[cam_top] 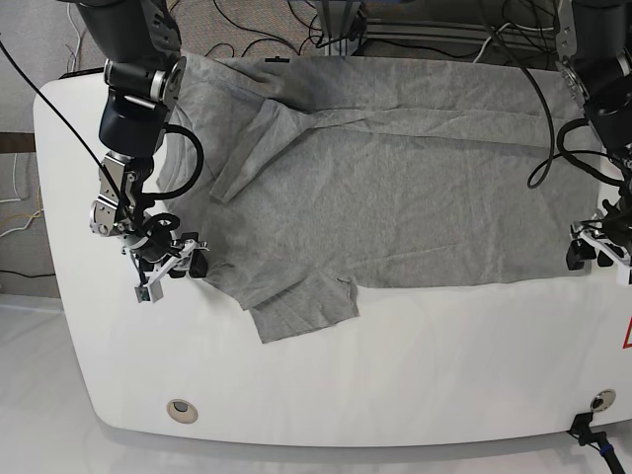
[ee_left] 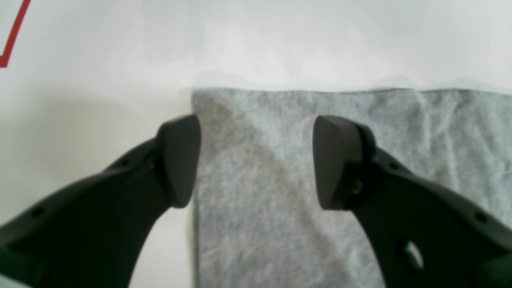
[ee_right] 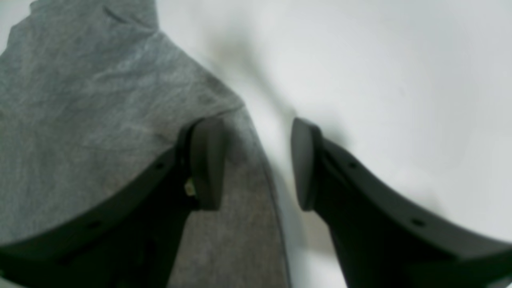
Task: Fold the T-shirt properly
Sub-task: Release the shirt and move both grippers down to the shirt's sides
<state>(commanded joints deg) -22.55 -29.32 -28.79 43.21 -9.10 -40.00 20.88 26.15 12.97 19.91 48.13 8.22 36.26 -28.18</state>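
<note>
The heather-grey T-shirt (cam_top: 395,197) lies spread across the white table (cam_top: 395,375), lightly wrinkled, with one sleeve (cam_top: 301,308) pointing toward the front edge. My left gripper (cam_top: 593,251) is at the shirt's right edge. In its wrist view it (ee_left: 256,160) stands open astride a cloth corner (ee_left: 440,132), one finger (ee_left: 178,160) over bare table and the other over fabric. My right gripper (cam_top: 176,263) is at the shirt's left edge. It (ee_right: 256,164) is open too, with the cloth's edge (ee_right: 80,100) running between its fingers.
Black cables (cam_top: 296,30) trail behind the table's back edge. Red marks show on the table at the far right (cam_top: 626,336) and in the left wrist view (ee_left: 12,36). Two round fittings (cam_top: 181,408) (cam_top: 595,400) sit near the front edge.
</note>
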